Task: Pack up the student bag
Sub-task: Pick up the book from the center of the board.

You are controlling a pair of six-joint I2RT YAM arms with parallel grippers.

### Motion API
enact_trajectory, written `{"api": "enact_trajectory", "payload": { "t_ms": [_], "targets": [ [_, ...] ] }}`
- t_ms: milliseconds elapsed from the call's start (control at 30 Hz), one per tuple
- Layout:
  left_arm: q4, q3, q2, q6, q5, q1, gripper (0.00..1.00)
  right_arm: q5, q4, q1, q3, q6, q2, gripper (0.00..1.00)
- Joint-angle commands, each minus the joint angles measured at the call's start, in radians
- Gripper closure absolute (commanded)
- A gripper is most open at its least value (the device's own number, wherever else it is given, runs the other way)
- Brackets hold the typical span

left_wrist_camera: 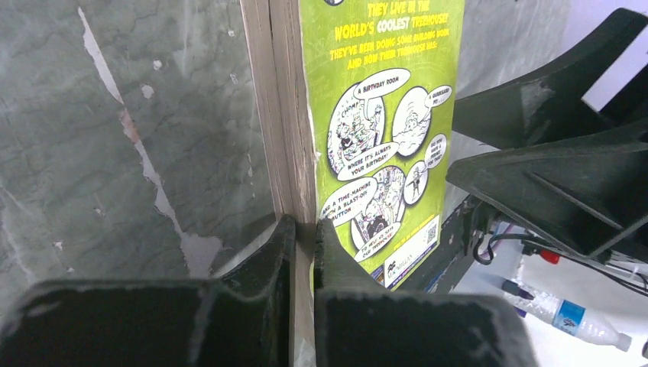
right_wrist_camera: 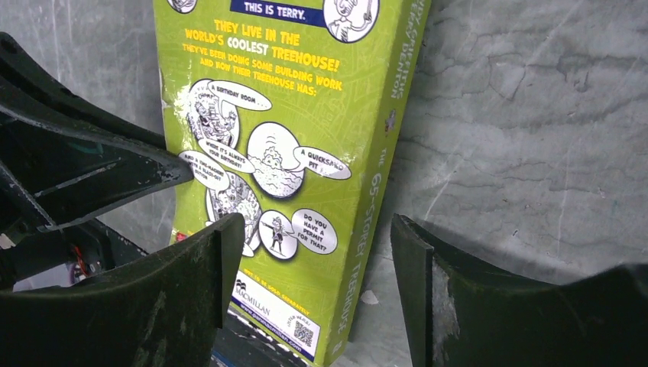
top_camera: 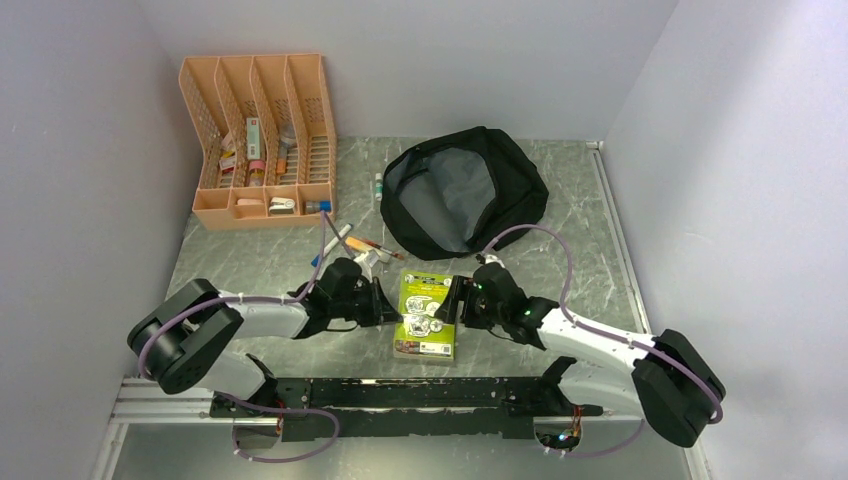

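Note:
A lime-green paperback book [top_camera: 427, 313] with cartoon panels on its cover lies flat on the grey marbled table between my two grippers. My left gripper [top_camera: 386, 301] is shut on the book's page edge [left_wrist_camera: 290, 115], one finger below [left_wrist_camera: 279, 241] and one above the cover [left_wrist_camera: 328, 245]. My right gripper [top_camera: 457, 300] stands open at the book's spine side [right_wrist_camera: 382, 176], its fingers [right_wrist_camera: 218, 245] straddling that edge without pinching it. The student bag [top_camera: 465, 190], black with grey lining, lies open at the back, behind the book.
An orange mesh desk organiser [top_camera: 260, 140] with small items stands at the back left. Loose pens and brushes [top_camera: 350, 245] lie just behind my left gripper. A small tube [top_camera: 378, 187] lies left of the bag. Walls close in on three sides.

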Motion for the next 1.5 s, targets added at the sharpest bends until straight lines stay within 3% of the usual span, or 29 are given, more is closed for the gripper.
{"api": "enact_trajectory", "payload": {
  "t_ms": [0,233,400,533,600,700,867,1000,1133,1233,1467],
  "targets": [
    [-0.039,-0.103,0.07,-0.021,-0.008,-0.01,0.95,0.036,0.002,0.005,-0.017,0.041,0.015,0.25],
    [-0.001,-0.122,0.114,-0.033,-0.014,-0.01,0.95,0.034,0.062,0.003,-0.079,0.166,0.022,0.22],
    [0.004,-0.111,0.14,-0.019,-0.01,-0.011,0.95,-0.034,0.241,0.004,-0.165,0.274,0.036,0.22],
    [0.012,-0.083,0.172,0.012,0.008,-0.01,0.95,-0.132,0.489,0.004,-0.244,0.328,0.067,0.26],
    [0.009,-0.066,0.186,0.027,0.013,-0.01,0.95,-0.176,0.626,0.004,-0.277,0.335,0.085,0.29],
    [-0.004,-0.04,0.197,0.046,0.018,-0.01,0.95,-0.214,0.7,0.003,-0.276,0.315,0.107,0.32],
    [-0.037,-0.015,0.184,0.063,0.007,-0.01,0.95,-0.198,0.629,0.004,-0.244,0.267,0.065,0.49],
    [-0.107,0.013,0.122,0.065,-0.033,-0.007,0.91,-0.138,0.424,0.006,-0.18,0.115,-0.037,0.64],
    [-0.211,0.068,0.021,0.082,-0.091,0.0,0.69,-0.061,0.228,0.005,-0.088,-0.047,-0.141,0.83],
    [-0.346,0.149,-0.08,0.15,-0.13,0.005,0.58,-0.032,0.144,0.005,-0.031,-0.158,-0.2,0.86],
    [-0.689,0.458,-0.306,0.486,-0.3,0.015,0.4,-0.036,-0.058,0.005,0.171,-0.539,-0.243,0.93]
  ]
}}
